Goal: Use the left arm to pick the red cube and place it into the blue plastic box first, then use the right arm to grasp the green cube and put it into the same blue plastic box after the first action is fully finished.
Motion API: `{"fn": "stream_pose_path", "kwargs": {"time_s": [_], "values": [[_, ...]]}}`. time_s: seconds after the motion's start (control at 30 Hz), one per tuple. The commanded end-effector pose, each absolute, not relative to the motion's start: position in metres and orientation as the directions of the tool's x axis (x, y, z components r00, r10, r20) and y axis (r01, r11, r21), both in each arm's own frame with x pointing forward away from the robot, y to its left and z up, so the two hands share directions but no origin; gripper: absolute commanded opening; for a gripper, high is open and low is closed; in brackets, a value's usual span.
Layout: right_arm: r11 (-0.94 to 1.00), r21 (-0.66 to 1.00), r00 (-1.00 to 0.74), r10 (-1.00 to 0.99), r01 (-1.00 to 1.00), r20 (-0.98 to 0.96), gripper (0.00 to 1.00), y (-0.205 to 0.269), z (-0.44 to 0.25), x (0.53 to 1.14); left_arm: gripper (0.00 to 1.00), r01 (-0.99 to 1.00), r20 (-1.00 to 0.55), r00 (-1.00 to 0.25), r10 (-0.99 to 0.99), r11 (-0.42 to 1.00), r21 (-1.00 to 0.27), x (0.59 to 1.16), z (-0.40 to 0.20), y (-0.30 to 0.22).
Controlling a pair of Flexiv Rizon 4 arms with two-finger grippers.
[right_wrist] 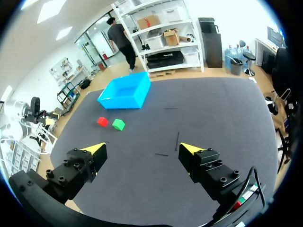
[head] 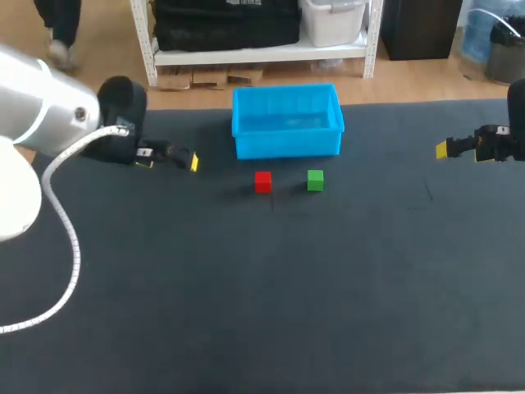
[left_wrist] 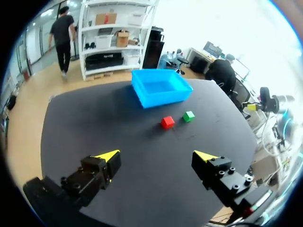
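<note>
Head view: left hand (head: 171,158) and right hand (head: 457,148) hover open, well apart.

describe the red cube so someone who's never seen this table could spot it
Start at the blue plastic box at the far edge of the table. In front of it two cubes sit side by side without touching. The red cube is the one on the robot's left; its neighbour is the green cube.
</note>
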State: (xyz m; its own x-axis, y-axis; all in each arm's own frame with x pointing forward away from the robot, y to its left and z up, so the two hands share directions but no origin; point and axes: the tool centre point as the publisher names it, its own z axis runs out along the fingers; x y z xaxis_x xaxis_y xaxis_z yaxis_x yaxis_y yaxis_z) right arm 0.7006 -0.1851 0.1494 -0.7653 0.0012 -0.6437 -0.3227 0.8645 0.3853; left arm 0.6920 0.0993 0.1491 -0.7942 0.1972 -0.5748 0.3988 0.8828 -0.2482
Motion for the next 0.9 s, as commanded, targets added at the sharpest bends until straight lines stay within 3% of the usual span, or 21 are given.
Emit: {"fn": "stream_pose_path", "kwargs": {"time_s": [0.03, 0.63, 0.9], "values": [[0.864, 0.386, -0.766, 0.000, -0.324, -0.643, 1.00, -0.185, 0.149, 0.701, 1.00, 0.318, -0.552, -0.811, 0.193, 0.938, -0.139, 0.690, 0.154, 0.088], [0.864, 0.386, -0.766, 0.000, -0.324, -0.643, 1.00, -0.185, 0.149, 0.701, 1.00, 0.318, -0.552, -0.811, 0.193, 0.938, -0.139, 0.690, 0.154, 0.088], [0.864, 0.386, -0.766, 0.000, -0.324, -0.643, 1.00, -0.185, 0.149, 0.701, 1.00, 0.270, -0.408, -0.895, 0.180, 0.947, -0.176, 0.711, 0.146, 0.049]]}}
